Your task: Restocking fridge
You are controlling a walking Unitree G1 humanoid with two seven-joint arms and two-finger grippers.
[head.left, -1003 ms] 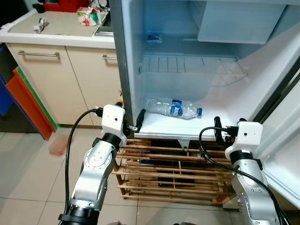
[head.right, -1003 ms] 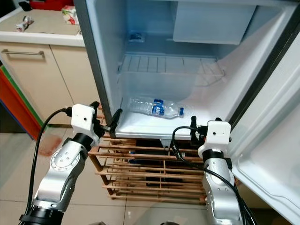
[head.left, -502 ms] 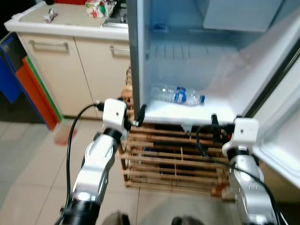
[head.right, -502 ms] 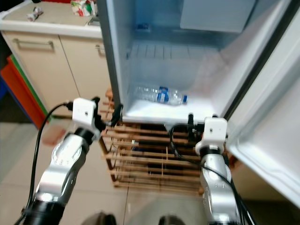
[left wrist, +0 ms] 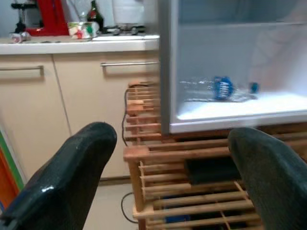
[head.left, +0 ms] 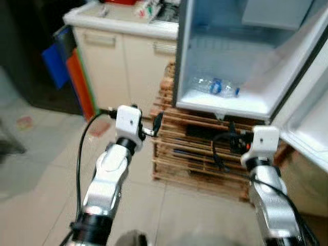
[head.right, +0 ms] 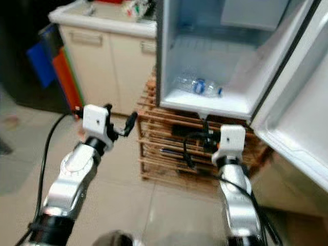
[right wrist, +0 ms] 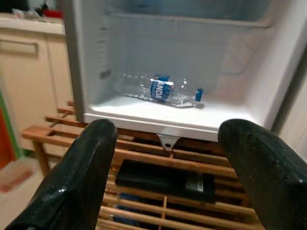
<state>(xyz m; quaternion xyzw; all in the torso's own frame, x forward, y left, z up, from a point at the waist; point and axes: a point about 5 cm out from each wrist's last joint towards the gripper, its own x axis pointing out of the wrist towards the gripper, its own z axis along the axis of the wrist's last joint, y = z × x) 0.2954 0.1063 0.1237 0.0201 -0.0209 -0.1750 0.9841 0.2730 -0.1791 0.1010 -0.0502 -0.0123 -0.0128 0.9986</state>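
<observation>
Standing back from the open fridge (head.left: 184, 56) with both arms held out in front.

A clear water bottle (head.left: 214, 86) with a blue label is lying on its side on the white bottom floor of the fridge. The fridge is sitting on a wooden slat rack (head.left: 200, 154), and its door (head.left: 307, 138) is swinging wide on the robot's right. The left gripper (head.left: 156, 123) is hanging in the air near the rack's corner, its two black fingers (left wrist: 72, 177) spread apart and holding nothing. The right gripper (head.left: 230, 136) is hovering in front of the rack, below the fridge, with its fingers (right wrist: 86, 172) also spread apart and empty. A cream cabinet (head.left: 123, 61) with a counter is standing beside the fridge.
</observation>
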